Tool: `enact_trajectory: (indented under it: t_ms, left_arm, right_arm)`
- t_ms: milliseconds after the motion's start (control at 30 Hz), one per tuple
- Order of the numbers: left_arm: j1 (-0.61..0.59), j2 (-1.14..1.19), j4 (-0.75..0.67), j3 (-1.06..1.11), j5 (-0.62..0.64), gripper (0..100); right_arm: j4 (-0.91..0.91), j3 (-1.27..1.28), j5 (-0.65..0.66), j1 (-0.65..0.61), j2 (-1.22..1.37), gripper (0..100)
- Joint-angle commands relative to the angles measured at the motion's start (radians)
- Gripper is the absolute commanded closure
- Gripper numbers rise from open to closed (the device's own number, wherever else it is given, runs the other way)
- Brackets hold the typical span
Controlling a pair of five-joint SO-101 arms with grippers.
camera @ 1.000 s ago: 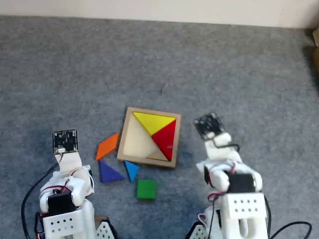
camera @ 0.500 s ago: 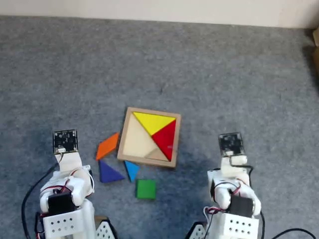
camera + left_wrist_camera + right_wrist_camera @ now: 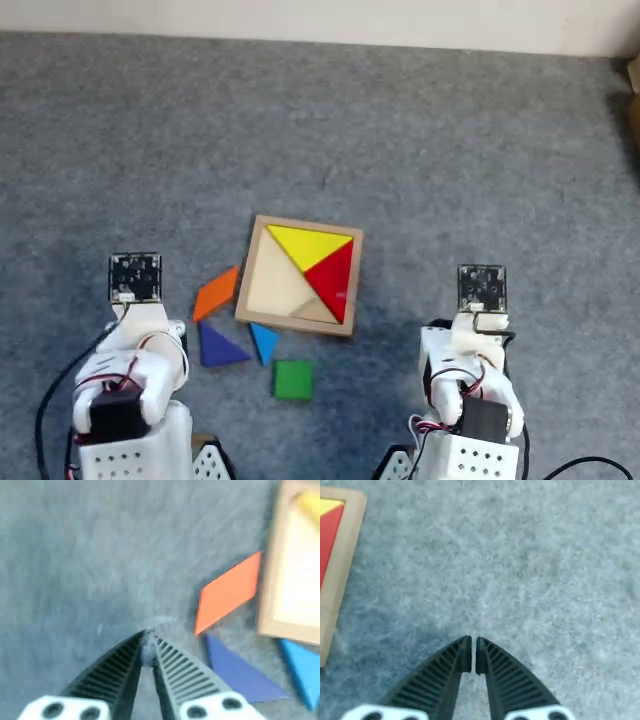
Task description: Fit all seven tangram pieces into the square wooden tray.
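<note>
Left to right. Left pincer (image 3: 148,641): jaws closed together, holding nothing, poised over bare grey desk (image 3: 480,130) just left of the loose pieces.

Loose pieces, all flat on the desk outside the tray: orange parallelogram (image 3: 216,293), touching or just beside the tray's left rim; dark blue triangle (image 3: 220,346) and light blue triangle (image 3: 265,340), near the tray's front-left corner; green square (image 3: 293,380), nearest the arms.

Square wooden tray (image 3: 243,280): mid-desk, turned slightly. It holds a yellow triangle (image 3: 305,243) along the far side and a red triangle (image 3: 333,275) along the right side, the two meeting edge to edge. The left half appears pale wood; a seventh piece cannot be made out.

Right pincer (image 3: 473,652): jaws closed, empty, over bare desk right of the tray.

Step in hand, as judged: a pause between placements, two pieces seated and four waiting. The next move calls for the left pincer to open, descend on a thin piece, grip its edges, and turn it to suit the vacant corner.
</note>
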Motion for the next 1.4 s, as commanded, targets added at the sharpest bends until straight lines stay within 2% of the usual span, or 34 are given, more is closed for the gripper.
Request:
enact_trajectory:
  t_ms: [0, 33, 100, 200, 300, 500, 733, 900, 1067, 1367]
  left_arm:
    - [0.044, -0.002, 0.017, -0.16, -0.331, 99]
    - [0.045, 0.004, 0.018, -0.185, -0.376, 99]
    - [0.076, 0.005, 0.023, -0.234, -0.382, 98]
    - [0.159, 0.013, 0.078, -0.303, -0.387, 91]
    - [0.246, 0.105, 0.124, -0.364, -0.387, 89]
    - [0.358, 0.512, 0.123, -0.518, -0.381, 88]
    - [0.483, 1.027, 0.124, -0.691, -0.141, 72]
    - [0.651, 1.297, 0.114, -0.751, -0.13, 72]
    - [0.774, 1.451, 0.114, -0.816, -0.292, 72]
    - [0.843, 1.561, 0.114, -0.862, -0.499, 72]
  right_arm:
    - [-0.031, 0.094, -0.008, 0.01, -0.008, 99.6]
    - [-0.031, 0.094, -0.008, 0.01, -0.008, 99.5]
    - [-0.031, 0.094, -0.008, 0.01, -0.008, 99.3]
    - [-0.031, 0.094, -0.008, 0.01, -0.008, 99.3]
    - [-0.031, 0.094, -0.008, 0.01, -0.007, 99.3]
    - [-0.031, 0.094, -0.008, 0.012, -0.007, 99.3]
    - [-0.031, 0.094, -0.008, 0.012, -0.008, 99.3]
    - [-0.031, 0.094, -0.008, 0.012, -0.008, 99.3]
    - [-0.031, 0.094, -0.008, 0.013, -0.008, 99.3]
    - [-0.033, 0.094, -0.005, 0.019, -0.013, 99.3]
